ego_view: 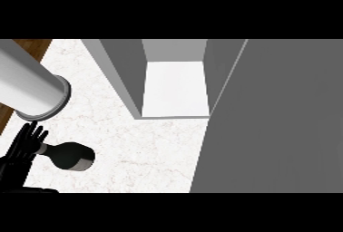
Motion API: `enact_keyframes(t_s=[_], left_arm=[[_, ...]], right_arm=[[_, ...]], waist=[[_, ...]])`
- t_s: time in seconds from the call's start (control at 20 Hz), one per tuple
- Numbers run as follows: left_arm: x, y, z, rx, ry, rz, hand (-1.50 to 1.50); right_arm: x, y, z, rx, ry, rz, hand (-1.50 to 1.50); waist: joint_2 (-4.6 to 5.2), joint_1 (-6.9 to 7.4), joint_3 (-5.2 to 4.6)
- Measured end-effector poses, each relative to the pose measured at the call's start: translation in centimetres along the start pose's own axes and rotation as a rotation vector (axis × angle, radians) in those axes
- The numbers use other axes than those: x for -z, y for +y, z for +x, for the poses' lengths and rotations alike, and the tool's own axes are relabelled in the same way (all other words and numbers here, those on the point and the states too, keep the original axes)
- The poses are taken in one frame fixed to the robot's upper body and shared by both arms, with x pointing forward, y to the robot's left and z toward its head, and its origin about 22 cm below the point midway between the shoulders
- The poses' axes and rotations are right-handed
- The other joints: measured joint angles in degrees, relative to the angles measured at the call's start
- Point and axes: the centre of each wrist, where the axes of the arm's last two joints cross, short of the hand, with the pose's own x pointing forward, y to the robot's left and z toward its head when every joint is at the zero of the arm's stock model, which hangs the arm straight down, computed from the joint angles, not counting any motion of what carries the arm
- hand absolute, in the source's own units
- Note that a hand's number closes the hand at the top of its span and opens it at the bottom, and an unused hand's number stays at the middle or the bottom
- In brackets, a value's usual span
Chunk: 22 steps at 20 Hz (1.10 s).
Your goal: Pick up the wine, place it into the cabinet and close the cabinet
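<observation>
Left hand [23,147]: fingers straight, touching wine bottle [69,156] neck, holding nothing.
Right hand: unseen.
Risk: bottle, apparently standing on table [147,149], could tip over.

You will find no text, label, brand, number or sign that can be read here. The dark wine bottle [69,156] standing on the table [147,149] shows you only a plain black body and part of a pale label, with nothing readable on it. The cabinet [175,77] has plain grey walls and a white inside, without any marking. Its open door [275,118] is one flat grey surface. The grey-white cylinder [30,84] and the black left hand [23,145] also carry no writing that you could read.
</observation>
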Motion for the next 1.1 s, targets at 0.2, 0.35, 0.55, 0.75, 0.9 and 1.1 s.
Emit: enact_keyframes(t_s=[0.2, 0.35, 0.55, 0.75, 0.9, 1.1], left_arm=[[0.7, 0.8, -1.6, 0.006, 0.002, 0.009, -1.50], [1.1, 0.6, -2.9, 0.001, 0.013, 0.006, -1.50], [1.0, 0.4, -4.5, -0.037, 0.039, -0.014, -1.50], [1.3, 0.6, -5.6, -0.071, 0.093, -0.026, -1.50], [1.2, 0.1, -6.6, -0.086, 0.115, -0.037, -1.50], [1.3, -0.2, -7.5, -0.088, 0.132, -0.046, -1.50]], right_arm=[[0.0, -0.2, 0.0, -0.022, -0.016, -0.006, -1.50], [0.1, -0.3, 0.1, -0.027, -0.011, -0.008, -1.50], [0.0, 0.0, 0.1, -0.018, -0.004, -0.001, -1.50], [-0.2, 0.1, -0.1, -0.021, -0.013, -0.003, -1.50], [-0.2, 0.0, -0.2, -0.033, -0.011, -0.005, -1.50], [-0.3, 0.0, -0.3, -0.038, -0.009, -0.006, -1.50]], waist=[[0.08, -0.10, 0.01], [0.08, -0.05, 0.00], [0.02, -0.11, -0.01], [0.05, -0.15, 0.01], [0.06, -0.15, 0.00], [0.08, -0.21, -0.01]])
